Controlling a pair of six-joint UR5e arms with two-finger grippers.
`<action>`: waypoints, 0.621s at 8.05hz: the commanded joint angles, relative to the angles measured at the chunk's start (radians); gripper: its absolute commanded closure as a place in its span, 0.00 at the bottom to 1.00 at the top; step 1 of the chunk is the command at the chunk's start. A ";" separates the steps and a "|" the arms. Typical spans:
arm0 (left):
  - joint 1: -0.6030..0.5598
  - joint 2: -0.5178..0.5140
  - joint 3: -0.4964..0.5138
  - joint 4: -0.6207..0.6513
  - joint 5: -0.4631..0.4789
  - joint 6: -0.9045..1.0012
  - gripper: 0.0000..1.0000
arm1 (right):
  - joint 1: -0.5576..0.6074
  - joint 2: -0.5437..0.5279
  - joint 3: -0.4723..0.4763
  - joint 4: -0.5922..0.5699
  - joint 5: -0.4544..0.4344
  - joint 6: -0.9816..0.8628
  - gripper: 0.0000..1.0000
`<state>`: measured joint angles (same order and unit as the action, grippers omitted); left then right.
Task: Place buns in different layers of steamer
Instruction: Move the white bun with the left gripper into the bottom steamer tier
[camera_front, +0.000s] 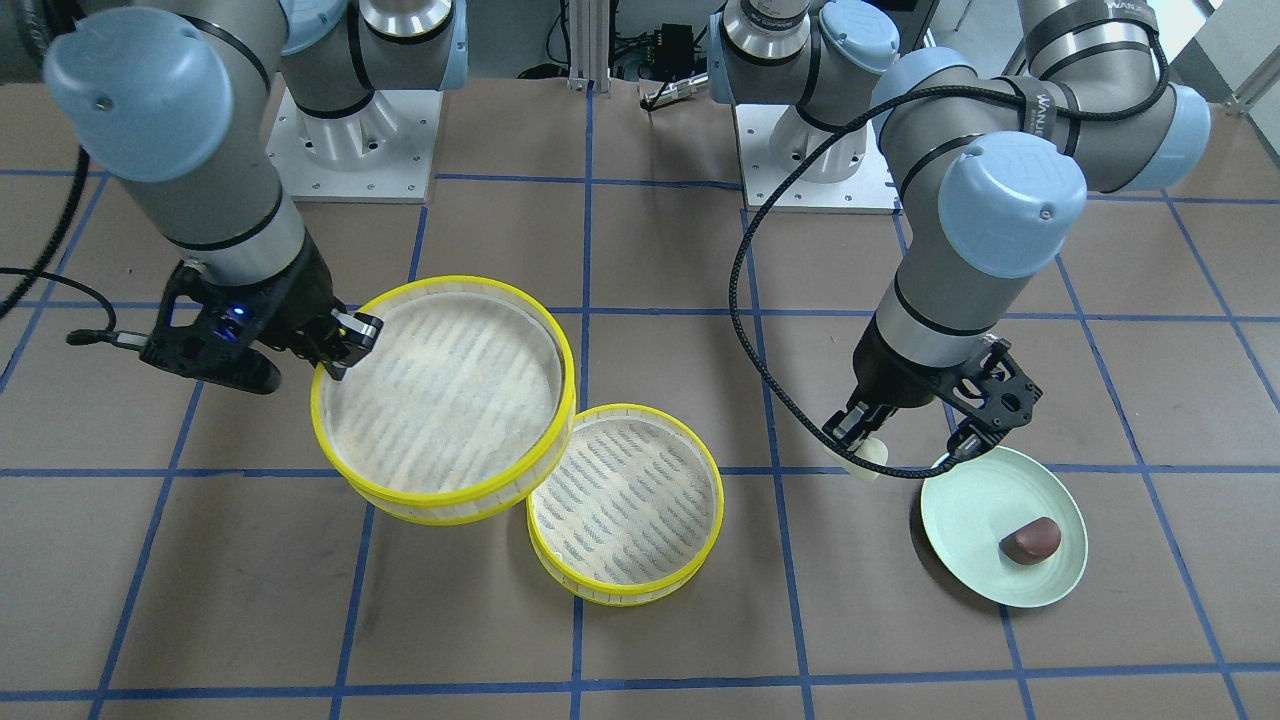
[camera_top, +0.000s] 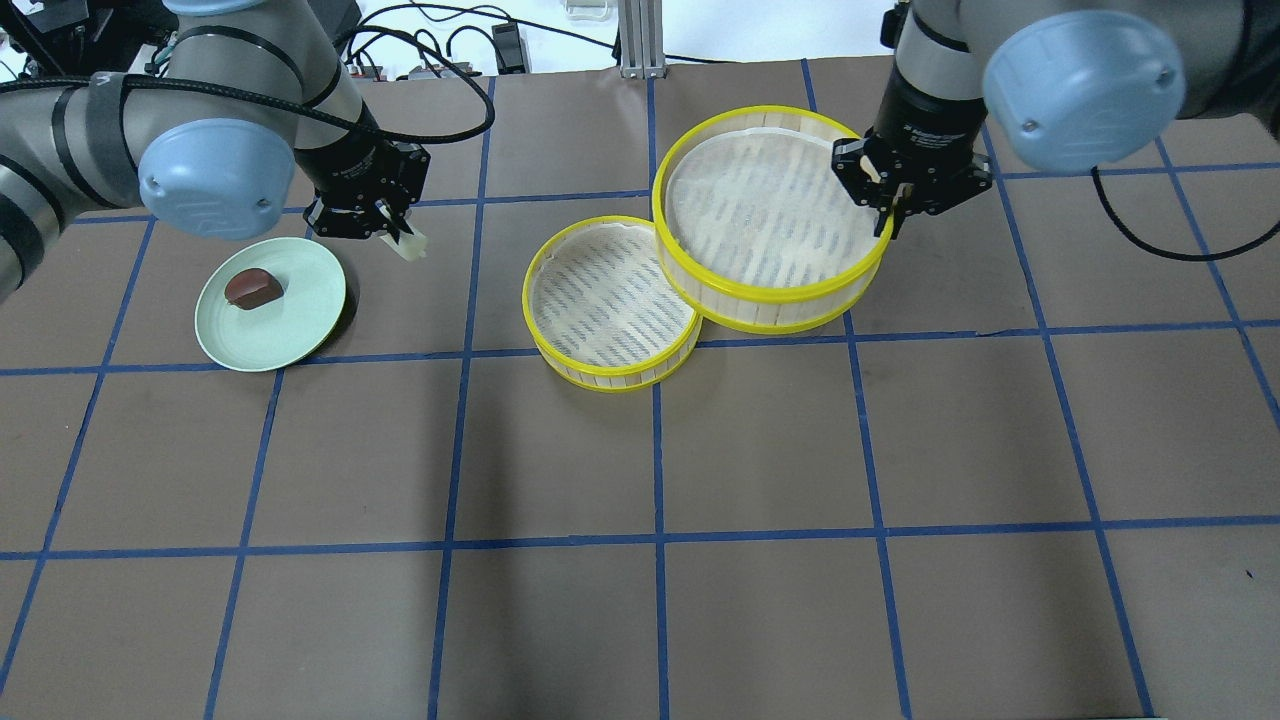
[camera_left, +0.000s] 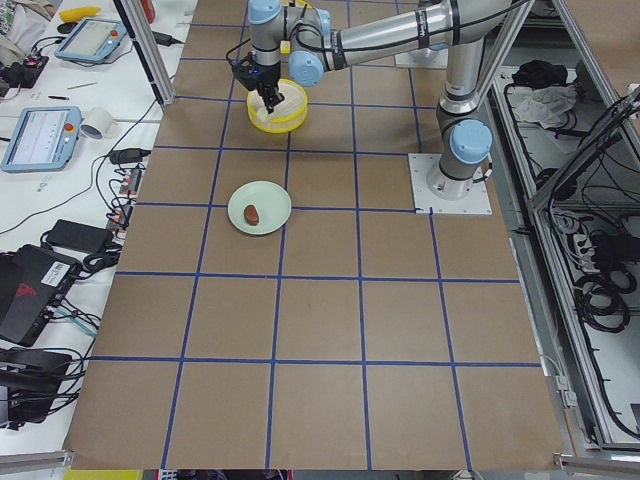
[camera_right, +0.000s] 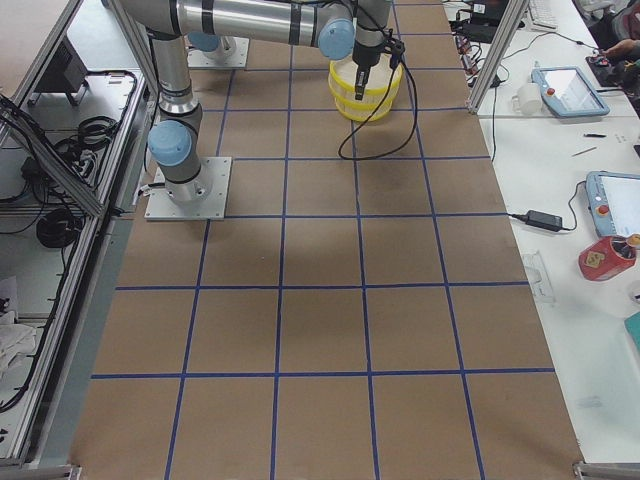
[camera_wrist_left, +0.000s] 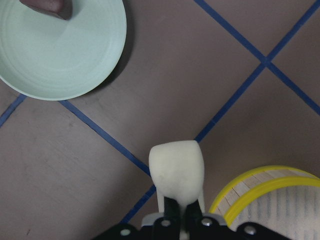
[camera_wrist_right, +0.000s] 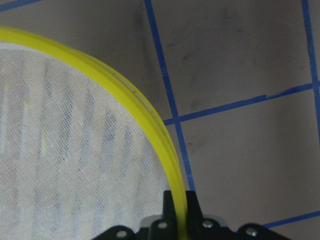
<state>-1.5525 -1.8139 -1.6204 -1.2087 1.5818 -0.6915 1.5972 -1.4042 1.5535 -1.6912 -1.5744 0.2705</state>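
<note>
Left jaws clenched on white bun (camera_wrist_left: 176, 170), right jaws pinching upper tray (camera_front: 445, 503) rim

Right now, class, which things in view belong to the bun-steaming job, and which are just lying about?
Job: white bun in the left gripper; brown bun on the green plate; held steamer tray, its rim gripped by the right gripper; second steamer tray on the table.
Lying about, off to the sides: tape roll, tablet, black power adapter.

Upper tray (camera_top: 765, 215) partly over lower tray (camera_top: 605, 300); plate (camera_top: 285, 325) well to their left, one bun (camera_top: 251, 288) on it, other bun (camera_top: 411, 248) between.
</note>
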 joint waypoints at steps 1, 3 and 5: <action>-0.064 -0.024 0.001 0.043 -0.070 -0.035 1.00 | -0.066 -0.041 0.000 0.067 -0.002 -0.076 0.95; -0.136 -0.074 0.001 0.125 -0.101 -0.098 1.00 | -0.066 -0.041 0.002 0.068 -0.004 -0.076 0.95; -0.190 -0.119 0.001 0.178 -0.120 -0.102 1.00 | -0.066 -0.042 0.002 0.068 -0.002 -0.076 0.95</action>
<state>-1.6899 -1.8936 -1.6199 -1.0747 1.4836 -0.7803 1.5317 -1.4453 1.5550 -1.6240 -1.5773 0.1957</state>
